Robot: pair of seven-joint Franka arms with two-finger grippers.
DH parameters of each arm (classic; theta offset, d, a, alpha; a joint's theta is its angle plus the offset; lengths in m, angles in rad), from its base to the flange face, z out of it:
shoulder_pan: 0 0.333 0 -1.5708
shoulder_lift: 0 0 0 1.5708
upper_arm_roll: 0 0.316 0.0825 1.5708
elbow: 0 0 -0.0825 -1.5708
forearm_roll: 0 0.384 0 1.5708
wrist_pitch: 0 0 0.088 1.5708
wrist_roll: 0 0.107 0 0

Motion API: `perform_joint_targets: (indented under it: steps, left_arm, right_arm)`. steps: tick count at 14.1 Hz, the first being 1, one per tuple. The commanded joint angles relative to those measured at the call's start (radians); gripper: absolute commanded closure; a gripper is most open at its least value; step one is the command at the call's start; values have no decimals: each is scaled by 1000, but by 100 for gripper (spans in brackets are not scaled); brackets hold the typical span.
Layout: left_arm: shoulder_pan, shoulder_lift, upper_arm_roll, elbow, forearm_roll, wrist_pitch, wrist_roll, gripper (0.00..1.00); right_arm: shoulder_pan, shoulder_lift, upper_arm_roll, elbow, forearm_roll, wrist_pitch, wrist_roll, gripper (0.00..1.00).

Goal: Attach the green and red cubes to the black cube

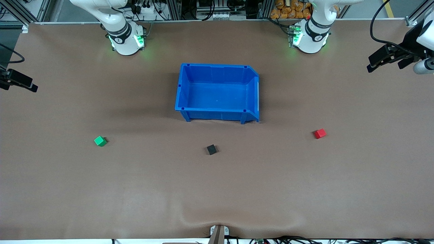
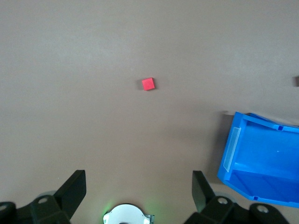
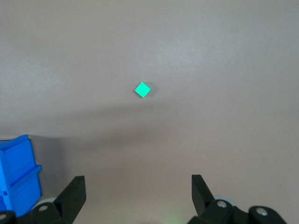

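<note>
The green cube (image 1: 100,141) lies on the brown table toward the right arm's end, and it shows in the right wrist view (image 3: 143,89). The red cube (image 1: 319,133) lies toward the left arm's end, and it shows in the left wrist view (image 2: 148,84). The black cube (image 1: 211,149) lies between them, nearer to the front camera than the blue bin (image 1: 217,117). My left gripper (image 2: 138,179) is open and empty, high over the table's left-arm end (image 1: 386,62). My right gripper (image 3: 138,184) is open and empty, high over the right-arm end (image 1: 20,81).
The blue bin is empty and stands mid-table between the two arm bases; its walls show in the left wrist view (image 2: 261,158) and the right wrist view (image 3: 16,172). Bare brown table lies around all three cubes.
</note>
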Motion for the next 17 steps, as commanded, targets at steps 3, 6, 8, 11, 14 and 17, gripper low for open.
perform_joint_targets:
  steps: [3, 6, 8, 11, 14, 17]
  left_arm:
    - [4, 4, -7, 26, 17, -31, 12, 0]
    - [1, 6, -9, 40, 23, -32, 12, 0]
    - [-7, 4, -15, 41, 51, -34, 12, 0]
    - [-3, 4, -21, 35, 48, -51, 20, 0]
    - [-1, 4, -23, 34, 43, -64, 23, 0]
    - [0, 9, -23, 32, 35, -65, 21, 0]
  right_arm:
    - [-15, -13, 14, -7, -19, -1, -1, 0]
    - [-14, -13, 19, -6, -19, -1, 0, 0]
    - [-6, -10, 22, 0, -18, 2, 10, 0]
    - [-11, -3, 19, 20, -1, 1, 5, 0]
    - [-9, -3, 20, 31, -1, 2, 5, 0]
    - [-6, 7, 20, 71, 1, 2, 8, 0]
